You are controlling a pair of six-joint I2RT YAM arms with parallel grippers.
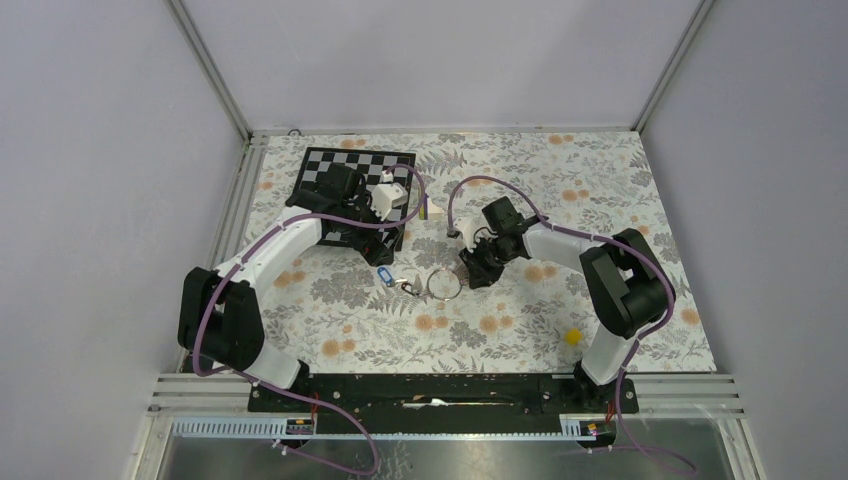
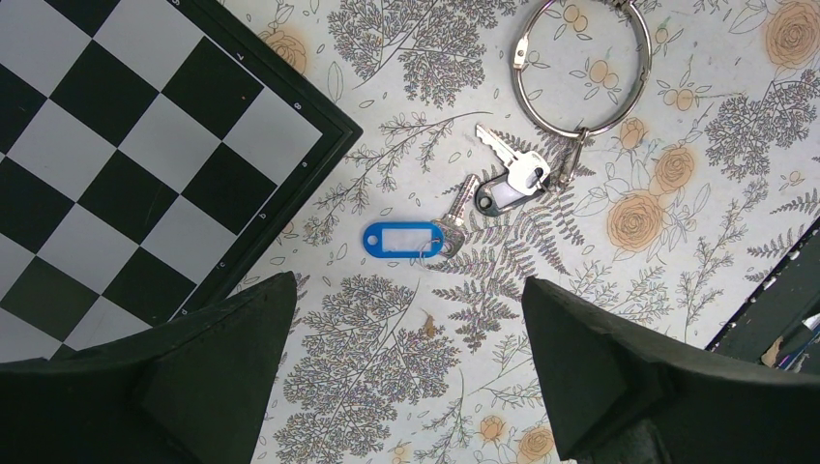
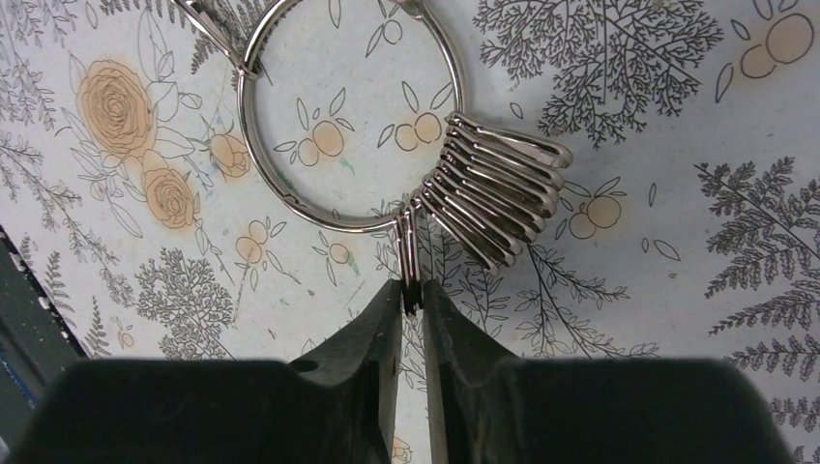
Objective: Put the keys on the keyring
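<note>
1 table [image 1: 600, 190]. 1 chessboard [image 2: 145, 164] far left. 1 keyring [image 3: 493, 193] centre. 2 keys just left of it: blue-tag key [image 2: 401, 240], dark-tag key [image 2: 512, 179]. 1 yellow block [image 1: 572, 337] near right. Left gripper [image 2: 406, 290] wide open, empty, above keys. Right gripper [image 3: 411, 295] nearly closed, pinching keyring clip.

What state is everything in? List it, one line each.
keyring: lying flat, one clip pinched.
keys: lying flat, ungripped; the blue-tagged one is off the ring.
left gripper: open, above the keys.
right gripper: shut on a keyring clip.
chessboard: lying flat.
yellow block: resting apart, untouched.
</note>
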